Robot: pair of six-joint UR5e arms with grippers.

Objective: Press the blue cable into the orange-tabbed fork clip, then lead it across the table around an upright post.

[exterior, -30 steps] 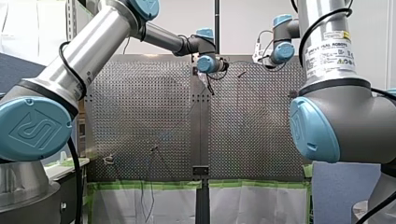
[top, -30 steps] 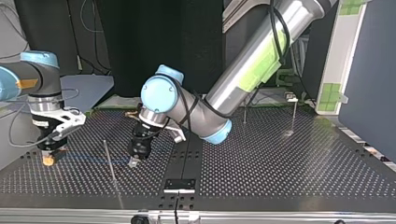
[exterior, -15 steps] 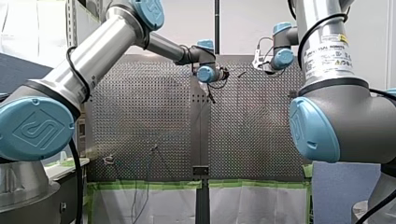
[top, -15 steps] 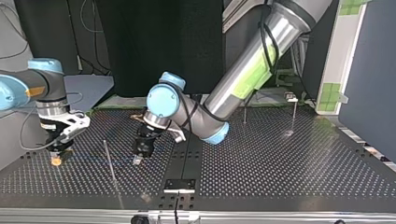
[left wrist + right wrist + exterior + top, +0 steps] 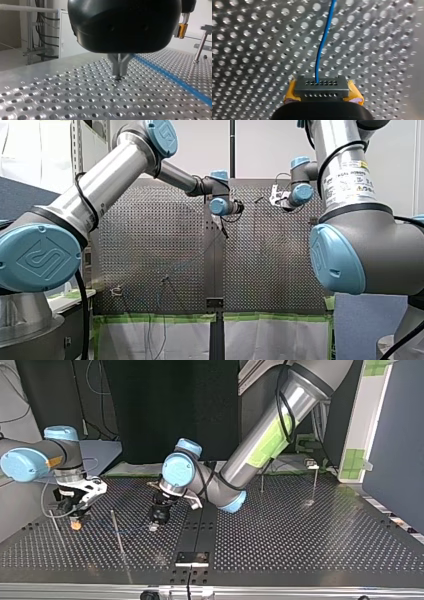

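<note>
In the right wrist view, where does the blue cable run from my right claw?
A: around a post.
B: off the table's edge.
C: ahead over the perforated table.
C: the blue cable leaves my right claw between its yellow pads and runs ahead over the perforated table.

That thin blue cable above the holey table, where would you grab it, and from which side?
From straight above, I'd judge, on the straight stretch of the blue cable just ahead of my right gripper. It runs thin through the air above the perforated table, so fingers should straddle it crosswise and pinch.
</note>
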